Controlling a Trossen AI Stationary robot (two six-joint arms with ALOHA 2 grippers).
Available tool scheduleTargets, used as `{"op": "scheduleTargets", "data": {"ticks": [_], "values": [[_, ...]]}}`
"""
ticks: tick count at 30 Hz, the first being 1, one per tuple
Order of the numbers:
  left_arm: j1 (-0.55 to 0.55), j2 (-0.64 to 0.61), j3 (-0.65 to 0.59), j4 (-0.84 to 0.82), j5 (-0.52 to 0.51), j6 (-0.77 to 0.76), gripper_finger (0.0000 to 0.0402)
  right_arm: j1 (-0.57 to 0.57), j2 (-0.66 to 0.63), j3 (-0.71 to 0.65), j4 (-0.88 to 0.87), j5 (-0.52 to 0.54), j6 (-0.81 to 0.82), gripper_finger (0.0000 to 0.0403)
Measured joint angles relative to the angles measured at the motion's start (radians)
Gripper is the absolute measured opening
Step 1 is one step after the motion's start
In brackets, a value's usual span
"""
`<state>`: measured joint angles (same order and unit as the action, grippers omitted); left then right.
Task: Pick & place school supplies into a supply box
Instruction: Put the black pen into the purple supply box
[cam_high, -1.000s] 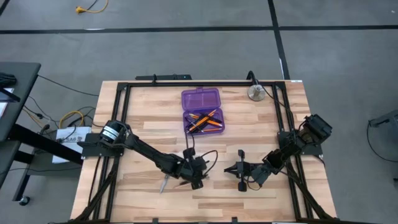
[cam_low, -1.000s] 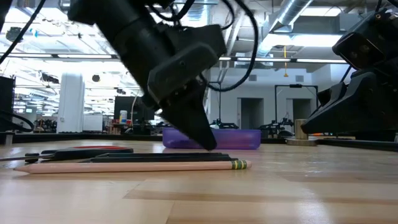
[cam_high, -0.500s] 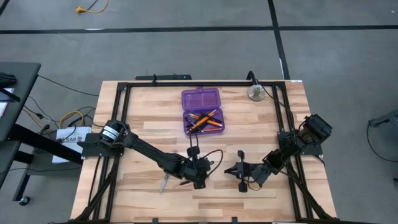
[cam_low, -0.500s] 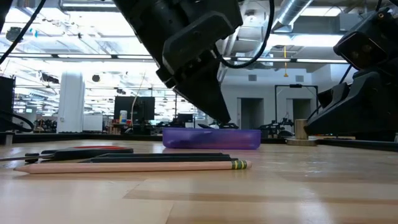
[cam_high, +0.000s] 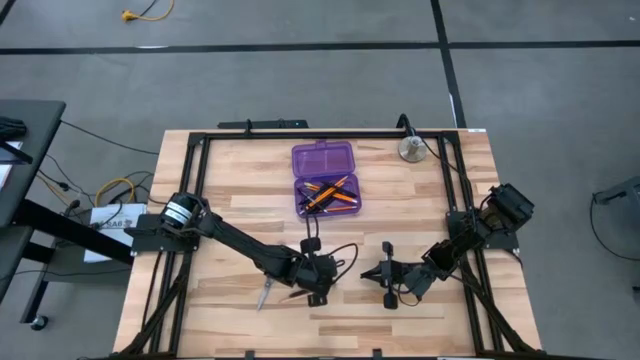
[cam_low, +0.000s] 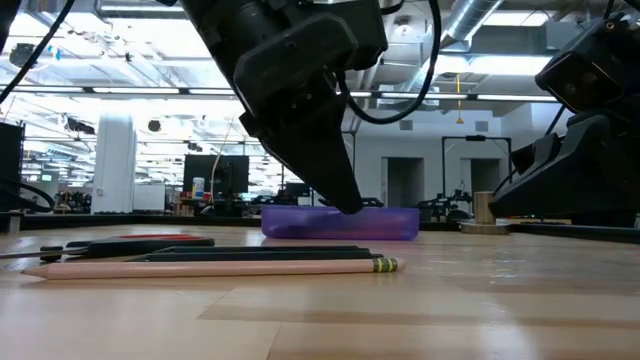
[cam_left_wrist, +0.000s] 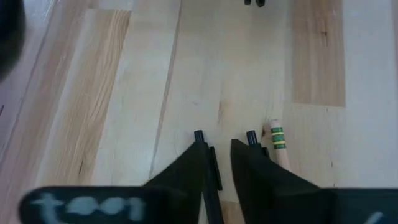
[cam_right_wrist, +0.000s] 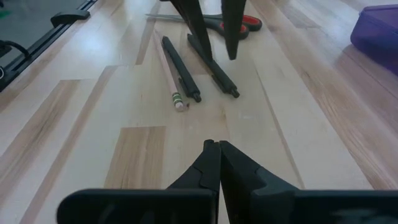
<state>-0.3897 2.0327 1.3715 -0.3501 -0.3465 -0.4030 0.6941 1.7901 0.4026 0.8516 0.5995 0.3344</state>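
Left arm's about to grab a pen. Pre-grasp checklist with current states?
1. Left gripper open: ok, fingers apart above the pens.
2. Black pen between the fingers: cannot tell, one finger looks over it.
3. Neighbours clear: not ok, second pen and pencil lie close alongside.
4. Supply box open, with room: ok.
5. Right gripper out of the way: ok, shut, low over the table, apart.
6. Scissors behind the pens: ok.

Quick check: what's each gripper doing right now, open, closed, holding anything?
Left gripper: open, empty, poised over the black pens on the table.
Right gripper: closed, empty, waiting low over the table.
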Motion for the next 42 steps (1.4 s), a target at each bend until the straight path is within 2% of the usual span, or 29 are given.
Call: {"op": "scheduleTargets", "data": {"ticks": [6,11,15,28,36,42], "values": [[0.012,0.0,-0.042,-0.014,-0.005,-0.058,0.0137,0.0,0.0,0.0,-0.001,0.0,0.0,0.0001],[0.024,-0.001,-0.072,0.01,-0.002,-0.083,0.0163,0.0,0.0,0.0,-0.006,0.0,0.0,0.0001],[0.024,-0.002,-0.086,0.021,0.029,-0.09,0.0164,0.0,0.0,0.0,-0.006,0.0,0.0,0.0001],[0.024,-0.002,-0.086,0.046,0.035,-0.086,0.0164,0.0,0.0,0.0,-0.007,0.0,0.0,0.0001],[0.037,0.077,-0.077,0.091,0.083,-0.086,0.0164,0.0,0.0,0.0,-0.012,0.0,0.0,0.0001],[0.042,0.082,-0.078,0.085,0.044,-0.097,0.0149,0.0,0.0,0.0,-0.014,0.001,0.006,0.0001]]}}
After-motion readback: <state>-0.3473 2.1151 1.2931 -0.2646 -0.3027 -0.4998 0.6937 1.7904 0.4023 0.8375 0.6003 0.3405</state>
